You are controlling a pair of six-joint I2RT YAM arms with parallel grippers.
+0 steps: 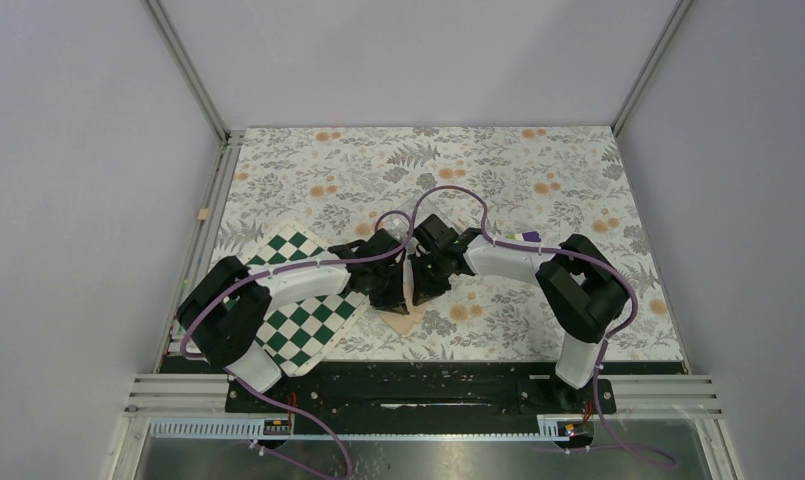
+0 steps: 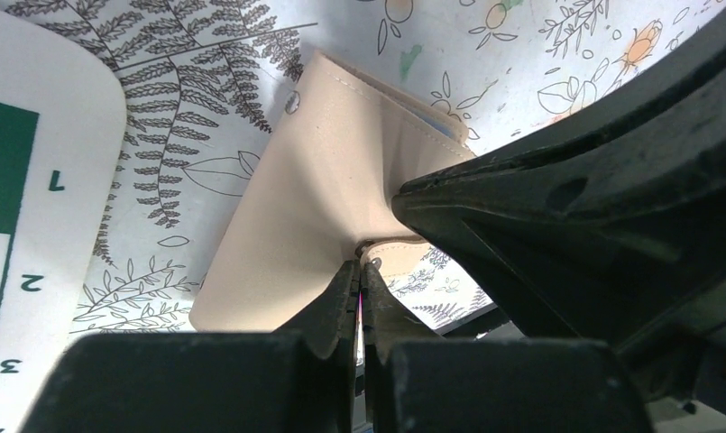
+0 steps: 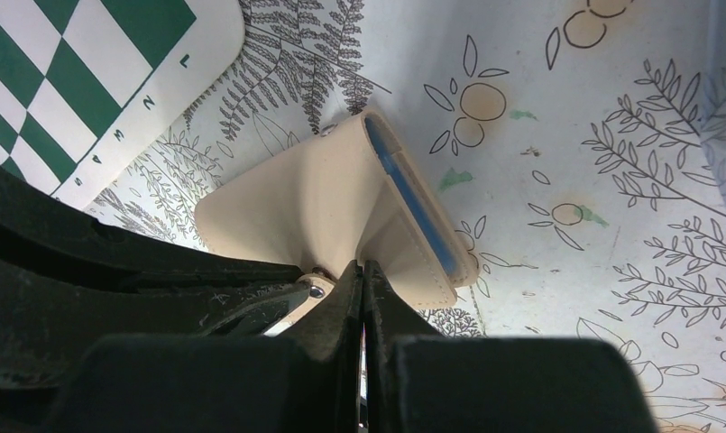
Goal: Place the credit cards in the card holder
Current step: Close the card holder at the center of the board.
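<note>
The tan card holder lies just in front of the arms with one flap lifted upright. My left gripper and right gripper meet over it from either side. In the left wrist view my left gripper is shut on the edge of the raised flap of the card holder, beside the clasp tab. In the right wrist view my right gripper is shut on the same flap of the card holder, whose light blue lining shows. A credit card is in view.
A green-and-white chequered board lies left of the card holder under the left arm; it also shows in the left wrist view and the right wrist view. A purple and yellow-green credit card sits behind the right arm. The table has a floral cover.
</note>
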